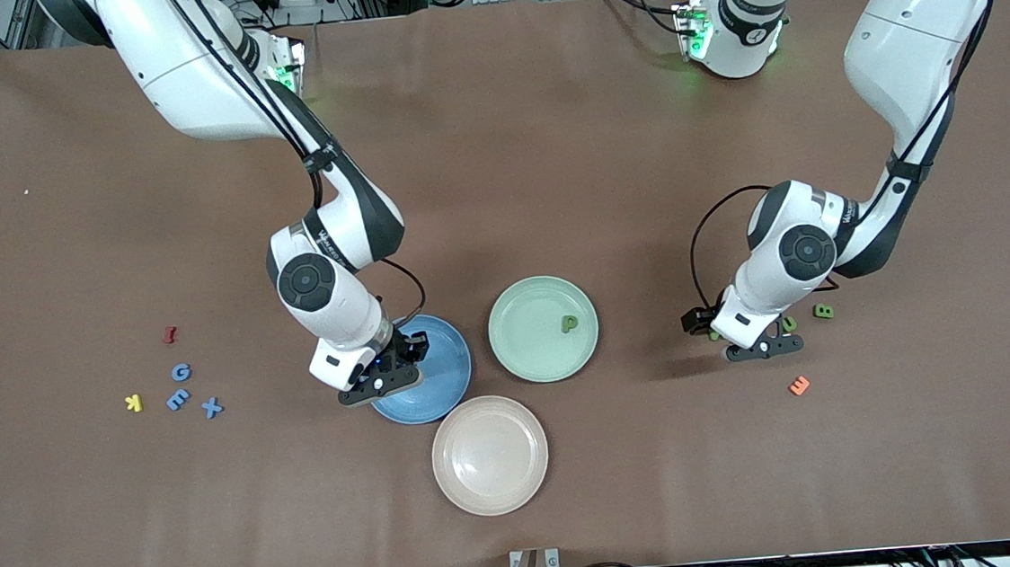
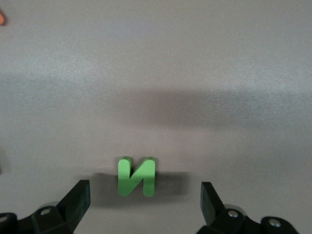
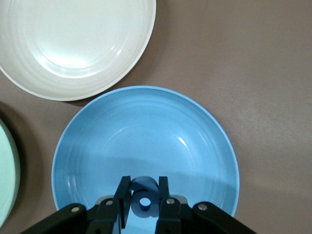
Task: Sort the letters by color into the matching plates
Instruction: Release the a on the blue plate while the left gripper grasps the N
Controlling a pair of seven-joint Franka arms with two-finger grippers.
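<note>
Blue foam letter P (image 3: 143, 199) pinched between the pressed-in fingers of the right gripper (image 3: 143, 202), hanging over the blue plate (image 1: 448, 387) close to its rim. Green letter N (image 2: 136, 176) flat on the brown table (image 1: 547, 136), lying between the wide-spread fingers of the left gripper (image 2: 144, 200), low over it and not touching it.

Readable letters only: green P (image 1: 569, 323) inside the pale green plate (image 1: 519, 345); blue G (image 1: 181, 372), E (image 1: 177, 399) and X (image 1: 213, 407) grouped toward the right arm's end of the table, with a yellow Y (image 1: 133, 402) just beside them and a red letter (image 1: 169, 334) a little farther from the front camera. Green U (image 1: 789, 323) and B (image 1: 824, 311) just beside the left gripper; orange E (image 1: 800, 385) nearer the front camera.

Beige-pink plate (image 1: 490, 455) nearest the front camera, touching or almost touching the blue one. Green plate just beside the blue, toward the left arm's end.
</note>
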